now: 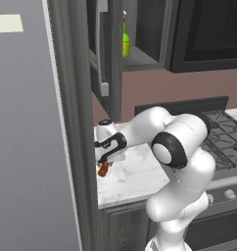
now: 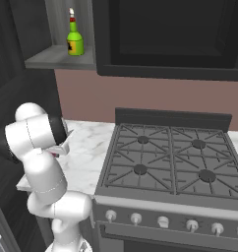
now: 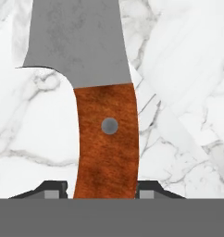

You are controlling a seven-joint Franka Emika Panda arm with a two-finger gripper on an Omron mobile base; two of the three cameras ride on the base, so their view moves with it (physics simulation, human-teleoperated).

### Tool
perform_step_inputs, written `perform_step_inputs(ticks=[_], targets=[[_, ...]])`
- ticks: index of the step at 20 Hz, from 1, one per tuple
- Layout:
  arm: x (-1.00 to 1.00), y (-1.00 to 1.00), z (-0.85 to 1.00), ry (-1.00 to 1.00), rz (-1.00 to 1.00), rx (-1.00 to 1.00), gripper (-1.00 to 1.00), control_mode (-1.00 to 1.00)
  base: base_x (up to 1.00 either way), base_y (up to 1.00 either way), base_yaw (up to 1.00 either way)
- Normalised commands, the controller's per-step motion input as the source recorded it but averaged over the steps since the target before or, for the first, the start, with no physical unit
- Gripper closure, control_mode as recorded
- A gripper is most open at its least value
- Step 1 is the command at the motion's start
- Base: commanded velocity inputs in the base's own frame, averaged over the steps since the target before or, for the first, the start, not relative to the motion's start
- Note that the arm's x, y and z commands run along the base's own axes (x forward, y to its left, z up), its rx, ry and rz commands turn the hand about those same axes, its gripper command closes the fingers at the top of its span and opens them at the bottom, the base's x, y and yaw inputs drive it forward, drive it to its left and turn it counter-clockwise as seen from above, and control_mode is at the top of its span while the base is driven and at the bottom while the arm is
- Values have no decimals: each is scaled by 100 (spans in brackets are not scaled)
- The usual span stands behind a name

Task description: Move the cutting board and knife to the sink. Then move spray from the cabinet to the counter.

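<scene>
since the knife (image 3: 93, 88) lies flat on the marble desk (image 3: 178, 69), the claw (image 3: 104, 190) has closed on its orange-red handle — fingertips on both sides. light, stiff, smooth blade — handle is the right hold. spray (image 2: 75, 38) sits on the cabinet (image 2: 57, 56) shelf.

The knife (image 3: 104, 92) had a mottled grey steel blade and an orange-red wood-grain handle with one grey rivet. The counter (image 3: 188, 69) was white marble with grey veins. The spray (image 2: 75, 39), upper left of the right base view, was lime green with a yellow-orange label. The stovetop (image 2: 170, 157) was dark grey. The wall (image 2: 155, 96) was dusky pink.
</scene>
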Motion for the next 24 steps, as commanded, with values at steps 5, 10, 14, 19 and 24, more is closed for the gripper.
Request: perform_step_inputs(ticks=[5,10,14,19,24], targets=[[-23,-30,44,-13,1,0,100,-100,0,0,0],[-58,-53,59,-13,0,0,100,-100,0,0,0],[-58,-60,56,-7,0,0,100,-100,0,0,0],[-61,-60,74,-1,0,0,100,-100,0,0,0],[-58,-25,87,2,0,0,100,-100,0,0,0]])
